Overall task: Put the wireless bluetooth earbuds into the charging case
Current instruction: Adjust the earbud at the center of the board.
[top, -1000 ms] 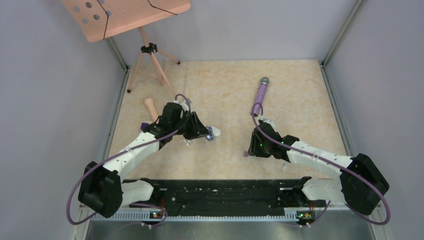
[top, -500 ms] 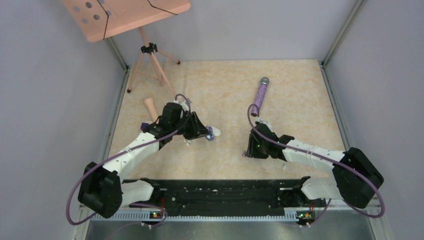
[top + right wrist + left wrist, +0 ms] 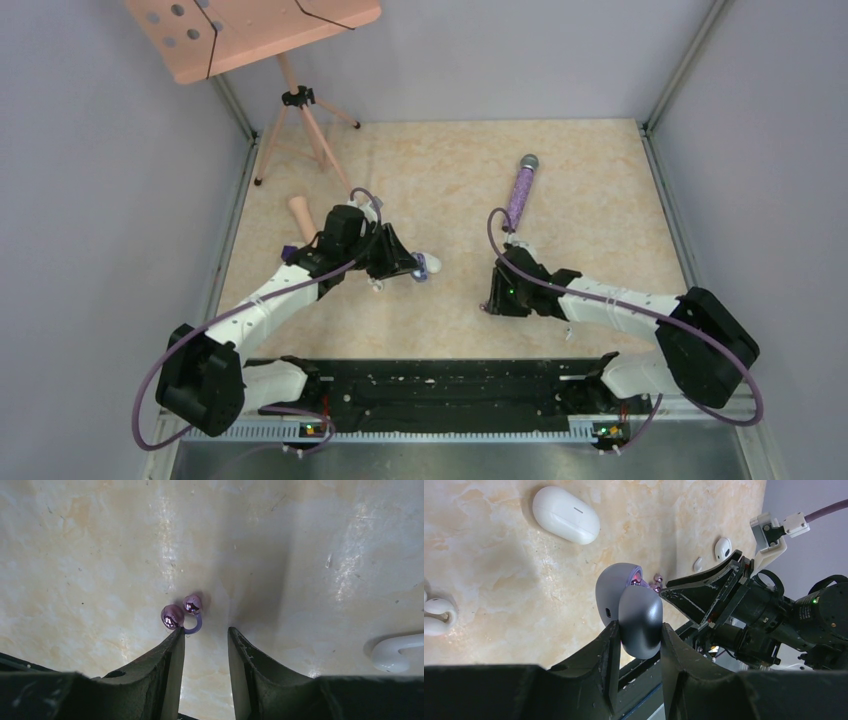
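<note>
Purple earbud (image 3: 175, 616) beside parted right pincer (image 3: 205, 630), shifted leftward, left pincer (image 3: 639, 626) gripping case (image 3: 610, 592)

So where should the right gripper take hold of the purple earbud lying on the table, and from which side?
Probably across its two glossy balls, from straight above. The purple earbud lies flat, its balls stand highest, and the thin loop joining them hugs the table. The right gripper, jaws open, has it off-centre, ahead of one finger, so centre first.

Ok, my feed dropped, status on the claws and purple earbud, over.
Left claw shut on open purple case. Right claw open above table. Purple earbud loose by one fingertip, ungripped. White earbud apart, no obstruction.
</note>
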Tool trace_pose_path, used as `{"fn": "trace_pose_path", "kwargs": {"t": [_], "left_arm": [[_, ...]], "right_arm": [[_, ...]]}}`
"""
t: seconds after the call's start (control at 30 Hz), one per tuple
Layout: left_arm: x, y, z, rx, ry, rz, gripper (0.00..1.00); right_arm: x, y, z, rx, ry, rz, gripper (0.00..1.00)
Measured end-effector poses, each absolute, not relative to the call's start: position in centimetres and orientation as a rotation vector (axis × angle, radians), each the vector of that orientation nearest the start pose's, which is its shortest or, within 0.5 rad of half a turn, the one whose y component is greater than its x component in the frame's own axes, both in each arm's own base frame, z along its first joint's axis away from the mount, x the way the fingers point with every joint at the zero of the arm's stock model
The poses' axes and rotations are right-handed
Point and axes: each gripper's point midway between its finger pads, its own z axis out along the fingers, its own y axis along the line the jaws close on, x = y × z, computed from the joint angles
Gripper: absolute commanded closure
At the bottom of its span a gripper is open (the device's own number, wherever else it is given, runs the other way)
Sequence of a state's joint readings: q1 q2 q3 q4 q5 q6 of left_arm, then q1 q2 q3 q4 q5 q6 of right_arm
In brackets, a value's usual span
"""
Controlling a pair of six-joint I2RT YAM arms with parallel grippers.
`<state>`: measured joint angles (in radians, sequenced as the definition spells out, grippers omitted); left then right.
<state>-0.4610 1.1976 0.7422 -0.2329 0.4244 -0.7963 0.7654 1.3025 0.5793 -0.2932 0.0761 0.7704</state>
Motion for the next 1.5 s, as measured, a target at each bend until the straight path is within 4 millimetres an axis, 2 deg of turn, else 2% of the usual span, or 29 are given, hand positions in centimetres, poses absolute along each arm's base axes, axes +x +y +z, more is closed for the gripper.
{"fn": "trace_pose_path", "kwargs": {"t": [0.4, 0.73, 1.13, 1.23, 1.37, 1.5], "left_arm": [[24.5, -23.3, 14.2, -0.154, 2.443, -1.1, 1.0], [24.5, -23.3, 14.2, -0.153, 2.444, -1.1, 1.0], [24.4, -23.3, 14.5, -0.148, 2.434, -1.103, 1.0], [24.4, -23.3, 14.5, -0.148, 2.433, -1.101, 1.0], [24.4, -23.2, 14.5, -0.149, 2.433, -1.1, 1.0], [24.4, -23.3, 14.5, -0.148, 2.433, -1.101, 1.0]], "right_arm": [[19.6, 21.8, 2.2, 0.028, 2.652, 0.467, 0.63], [20.7, 22.4, 2.3, 0.038, 2.639, 0.451, 0.7], [22.0, 22.8, 2.9, 0.027, 2.6, 0.419, 0.64], [21.7, 22.8, 3.7, 0.026, 2.576, 0.411, 0.71], [21.1, 23.2, 5.5, 0.147, 2.507, 0.492, 0.72], [20.0, 22.6, 5.0, 0.264, 2.48, 0.562, 0.7]]}}
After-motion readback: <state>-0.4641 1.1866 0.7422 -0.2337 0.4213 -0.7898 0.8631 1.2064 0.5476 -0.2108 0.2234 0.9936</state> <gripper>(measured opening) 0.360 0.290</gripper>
